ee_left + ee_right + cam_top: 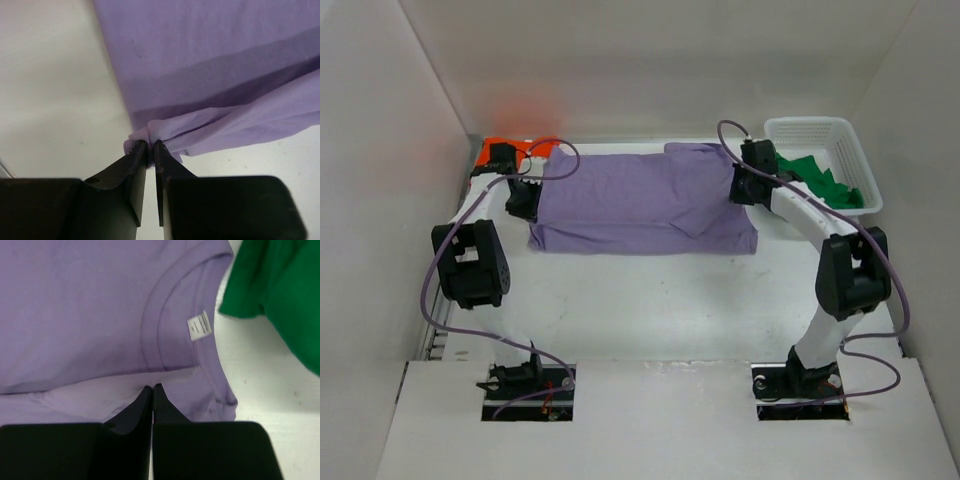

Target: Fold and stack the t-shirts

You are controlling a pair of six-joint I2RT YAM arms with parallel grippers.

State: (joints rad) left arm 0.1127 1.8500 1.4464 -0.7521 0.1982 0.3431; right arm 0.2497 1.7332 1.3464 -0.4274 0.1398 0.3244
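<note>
Lavender t-shirt [640, 200]: mid-fold, table [650, 310] centre toward 12 o'clock.
We list matte jersey with ribbed collar [150, 335] and white tag [199, 326], lying as a wide doubled band. Left gripper [150, 145] pinches a bunched hem corner at 9 o'clock, fingers nearly closed; right gripper [151, 388] is closed at the collar end, 3 o'clock, and we cannot tell whether cloth is caught. We judge the next fold needs both ends carried evenly. Orange t-shirt [486, 145] lies at 10 o'clock; green t-shirt [823, 182] drapes from the lattice basket [810, 127] at 2 o'clock.

The left arm [470, 262] hides most of the orange t-shirt [525, 145].
</note>
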